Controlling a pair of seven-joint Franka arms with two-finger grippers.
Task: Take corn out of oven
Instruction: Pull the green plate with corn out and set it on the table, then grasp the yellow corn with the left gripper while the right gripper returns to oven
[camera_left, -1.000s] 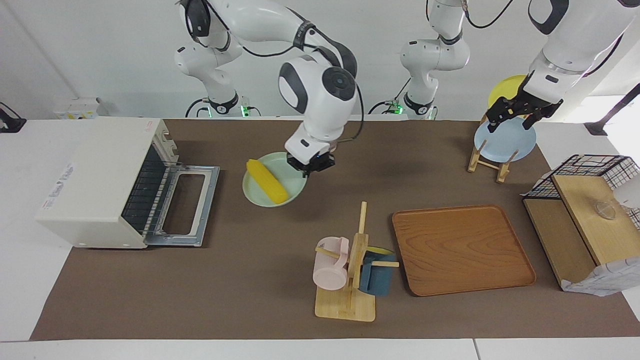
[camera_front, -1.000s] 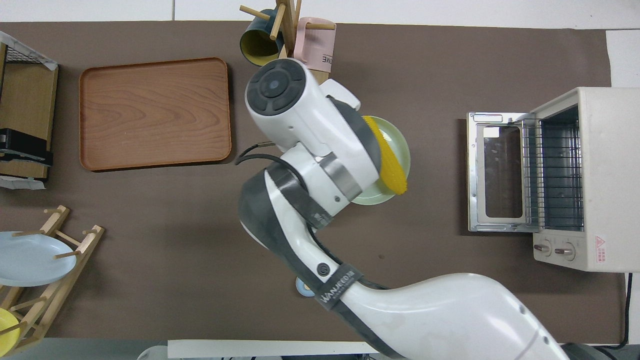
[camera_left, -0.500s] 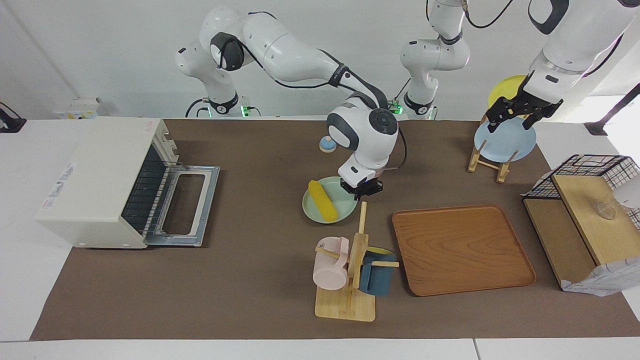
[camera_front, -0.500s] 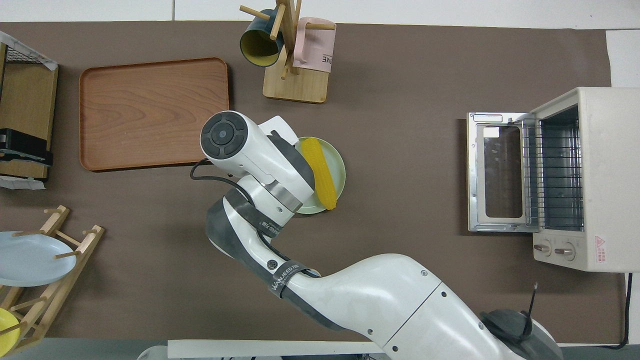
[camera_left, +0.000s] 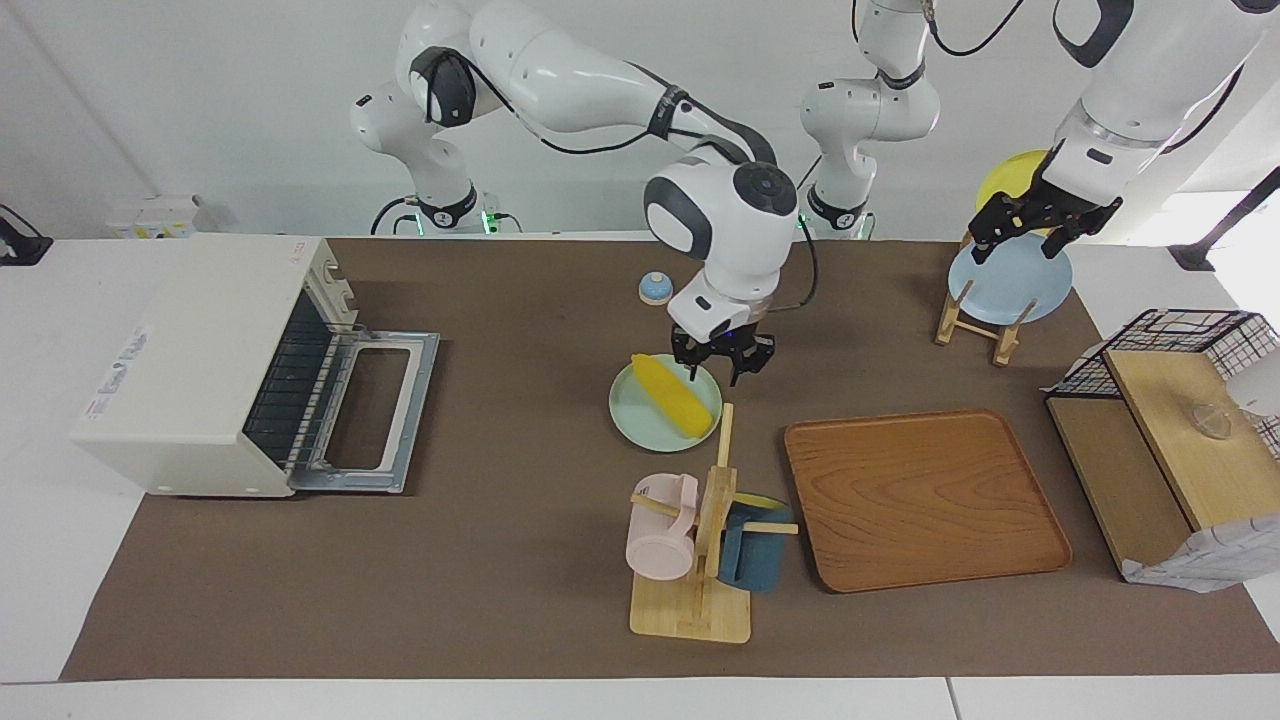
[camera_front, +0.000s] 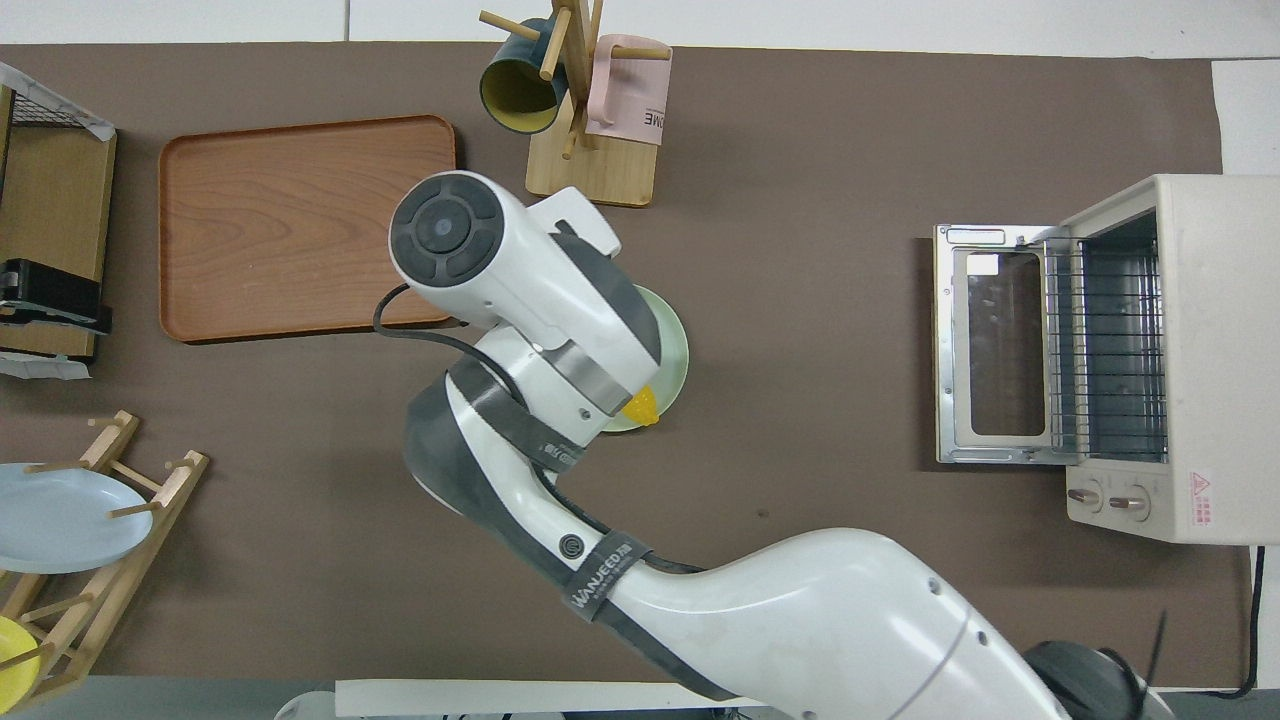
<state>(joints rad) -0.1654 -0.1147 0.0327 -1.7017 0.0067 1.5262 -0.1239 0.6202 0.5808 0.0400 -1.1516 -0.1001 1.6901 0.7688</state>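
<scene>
Right claw (camera_left: 721, 362) spread wide, empty, well above plate (camera_left: 640, 420) rim. Corn (camera_left: 676, 396) lies on plate, intact. Oven (camera_left: 200, 365) door down. Left claw (camera_left: 1030, 222) over dish rack (camera_left: 975, 315), spread, empty.

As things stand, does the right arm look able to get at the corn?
Probably yes: the right pincer hangs open well above and to the side of the corn, which lies uncovered on the green plate; nothing stands between them.

Table (camera_left: 500, 560): oven (camera_left: 190, 360), green plate (camera_left: 640, 420), tray (camera_left: 925, 495), mug rack (camera_left: 690, 610).

Overhead, the right arm (camera_front: 530, 300) hides most of the corn (camera_front: 641, 408).
</scene>
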